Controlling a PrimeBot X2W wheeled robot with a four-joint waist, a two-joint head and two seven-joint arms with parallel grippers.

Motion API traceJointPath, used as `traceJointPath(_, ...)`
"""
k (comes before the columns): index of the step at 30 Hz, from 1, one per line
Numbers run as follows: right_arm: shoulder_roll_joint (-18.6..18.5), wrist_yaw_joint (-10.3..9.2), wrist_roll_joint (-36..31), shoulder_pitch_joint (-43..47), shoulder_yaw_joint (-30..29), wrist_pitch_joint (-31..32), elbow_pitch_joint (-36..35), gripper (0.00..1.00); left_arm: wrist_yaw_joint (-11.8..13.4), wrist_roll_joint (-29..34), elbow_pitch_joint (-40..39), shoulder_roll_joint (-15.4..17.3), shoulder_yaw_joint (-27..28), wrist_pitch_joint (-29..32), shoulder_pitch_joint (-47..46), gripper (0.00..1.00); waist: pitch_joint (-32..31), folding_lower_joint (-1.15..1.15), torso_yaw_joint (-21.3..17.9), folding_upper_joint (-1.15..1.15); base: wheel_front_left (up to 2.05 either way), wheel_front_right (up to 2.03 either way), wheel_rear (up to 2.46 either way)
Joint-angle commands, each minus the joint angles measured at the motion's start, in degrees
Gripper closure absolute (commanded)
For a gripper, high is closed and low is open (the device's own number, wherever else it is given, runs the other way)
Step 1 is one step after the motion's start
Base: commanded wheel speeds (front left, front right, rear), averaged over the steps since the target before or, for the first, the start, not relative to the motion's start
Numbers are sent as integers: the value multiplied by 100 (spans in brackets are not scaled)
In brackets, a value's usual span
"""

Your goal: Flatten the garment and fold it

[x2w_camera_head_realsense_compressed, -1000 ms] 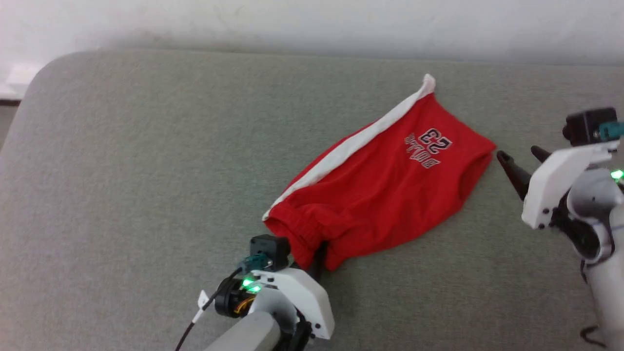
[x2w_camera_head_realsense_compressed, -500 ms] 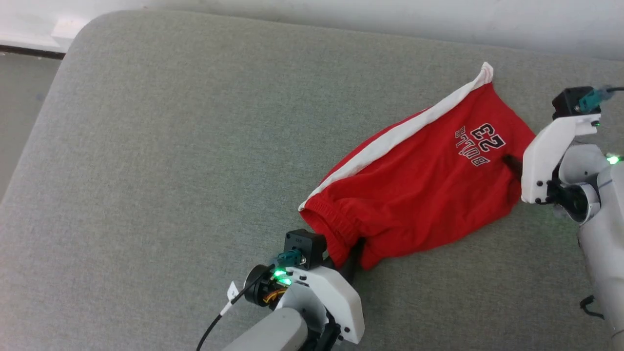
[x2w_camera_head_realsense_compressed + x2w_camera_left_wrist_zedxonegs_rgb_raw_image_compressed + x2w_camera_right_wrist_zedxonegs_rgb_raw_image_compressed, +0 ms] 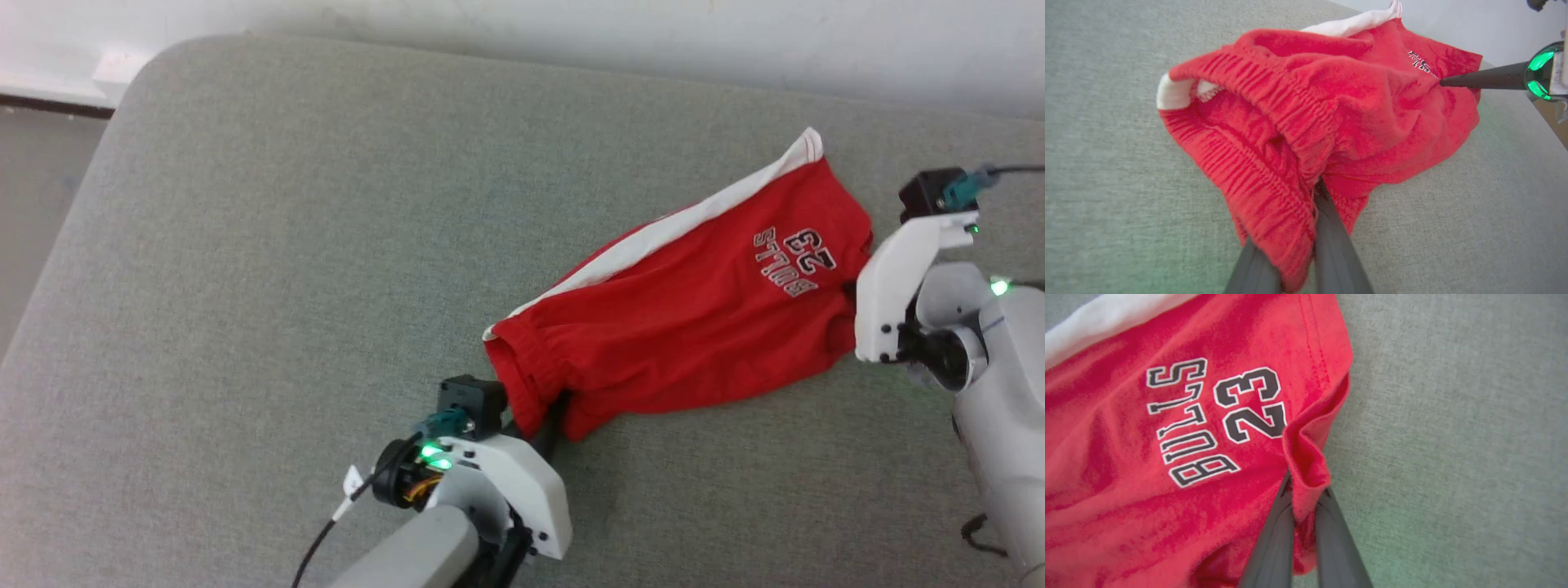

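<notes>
Two grips clamp the garment (image 3: 694, 327): left fingers (image 3: 1337, 253) on waistband (image 3: 1274, 94), right fingers (image 3: 1274, 547) on hem (image 3: 1327, 355), tips buried.

"BULLS 23" on the red garment (image 3: 1106, 498)

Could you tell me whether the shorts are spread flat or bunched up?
Bunched: the shorts lie rumpled, waistband gathered in folds, leg hem creased.

Plain indoor room, possibly a home, padded grey-green fabric surface (image 3: 245, 245) with rounded corner stretching wide, bare white wall (image 3: 571, 33) running behind, grey floor (image 3: 37, 196) showing beside it.
</notes>
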Motion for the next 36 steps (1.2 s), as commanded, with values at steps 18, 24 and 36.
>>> traceJointPath(18, 227, -6, 1093, 2895, -921, -935, -2014, 100, -180, -486, -707, 877, -55, 548, 882, 100, -1205, 0, -490, 0, 0, 0, 0)
traceJointPath(24, 809, -6, 755, 4141, -1401, -727, -3336, 100, -208, -638, -972, 1242, -105, 840, 1159, 100, -1319, 0, -624, 0, 0, 0, 0)
traceJointPath(36, 1241, -6, 230, 4886, -1508, -390, -3878, 0, -205, -736, -615, 1257, -71, 816, 1231, 100, -1266, 0, -682, 0, 0, 0, 0)
